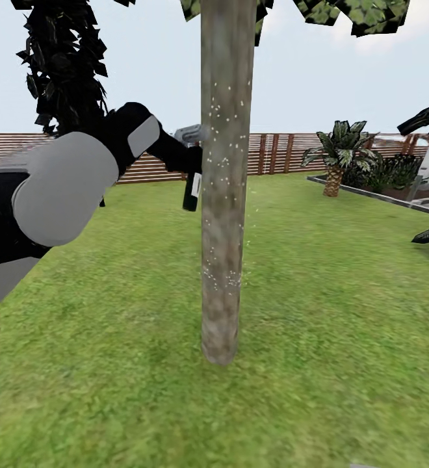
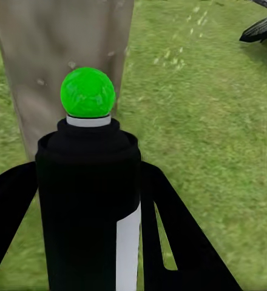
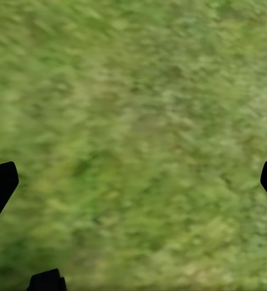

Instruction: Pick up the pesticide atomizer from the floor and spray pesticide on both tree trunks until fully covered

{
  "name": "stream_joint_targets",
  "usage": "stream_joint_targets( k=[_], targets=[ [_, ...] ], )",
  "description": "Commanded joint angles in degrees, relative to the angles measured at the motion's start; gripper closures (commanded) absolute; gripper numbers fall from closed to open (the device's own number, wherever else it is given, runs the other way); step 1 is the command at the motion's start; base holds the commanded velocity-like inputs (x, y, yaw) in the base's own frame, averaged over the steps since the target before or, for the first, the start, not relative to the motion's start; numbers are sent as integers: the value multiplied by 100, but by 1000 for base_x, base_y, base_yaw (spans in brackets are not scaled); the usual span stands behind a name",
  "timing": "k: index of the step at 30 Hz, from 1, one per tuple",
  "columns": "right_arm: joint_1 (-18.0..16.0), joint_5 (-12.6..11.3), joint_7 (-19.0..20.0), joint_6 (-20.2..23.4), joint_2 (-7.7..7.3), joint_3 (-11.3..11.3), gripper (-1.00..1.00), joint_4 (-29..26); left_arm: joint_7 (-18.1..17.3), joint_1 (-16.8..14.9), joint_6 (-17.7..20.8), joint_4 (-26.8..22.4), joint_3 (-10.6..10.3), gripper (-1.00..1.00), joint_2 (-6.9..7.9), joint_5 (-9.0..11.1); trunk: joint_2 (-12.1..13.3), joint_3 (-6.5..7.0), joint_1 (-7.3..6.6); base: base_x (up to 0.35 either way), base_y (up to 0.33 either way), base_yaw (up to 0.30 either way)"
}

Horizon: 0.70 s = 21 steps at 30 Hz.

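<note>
A thick grey-brown tree trunk [image 1: 224, 195] stands upright in the middle of the head view, dotted with small white specks; its green canopy [image 1: 344, 13] is cut off by the frame's upper edge. My left gripper [image 1: 190, 162] is shut on the pesticide atomizer [image 1: 192, 190] just left of the trunk at about mid height. In the left wrist view the atomizer's black body [image 2: 88, 200], with its white label and green spot [image 2: 87, 92], points at the trunk [image 2: 48, 48] between my black fingers [image 2: 176, 230]. My right gripper [image 3: 133, 182] hangs open over grass.
Lawn [image 1: 318, 338] spreads all around the trunk. A brown slat fence [image 1: 279, 153] runs along the back. A short palm [image 1: 337, 162] and a raised planter edge [image 1: 383, 198] lie at the right, a dark cypress-like tree [image 1: 65, 65] at the left.
</note>
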Motion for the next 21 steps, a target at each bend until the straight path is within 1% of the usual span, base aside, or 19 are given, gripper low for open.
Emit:
stream_joint_targets(
  k=[1,4,8,9,11,13,14,15,17,21],
  targets=[
    [0,0,0,0,0,2,-100,0,23,37,-93,-3,12,100,0,2,-1,1,0,0,0,0],
    [0,0,-1,0,0,2,-100,0,138,107,-234,2,8,100,0,-1,-1,1,0,0,0,0],
    [0,0,0,0,0,1,-100,0,148,289,-282,10,4,100,0,12,-1,1,0,0,0,0],
    [0,0,0,0,0,0,-100,0,122,317,-286,11,6,100,0,13,-1,1,0,0,0,0],
    [0,0,-1,0,0,2,-100,0,-129,434,-291,11,10,100,0,15,-1,1,0,0,0,0],
    [0,0,-1,0,0,2,-100,0,-203,522,-297,11,11,100,0,15,-1,1,0,0,0,0],
    [0,0,-1,0,0,4,-100,0,-221,582,-307,12,11,100,0,15,-1,1,0,0,0,0],
    [0,0,-1,0,0,0,-100,0,-240,688,-388,12,11,100,0,16,-1,1,0,0,0,0],
    [0,0,1,0,0,0,-100,0,-250,799,-522,12,11,100,0,16,-1,1,0,0,0,0],
    [0,0,0,0,0,0,-100,0,-296,877,-637,12,6,100,0,29,-1,1,0,0,0,0]
  ],
)
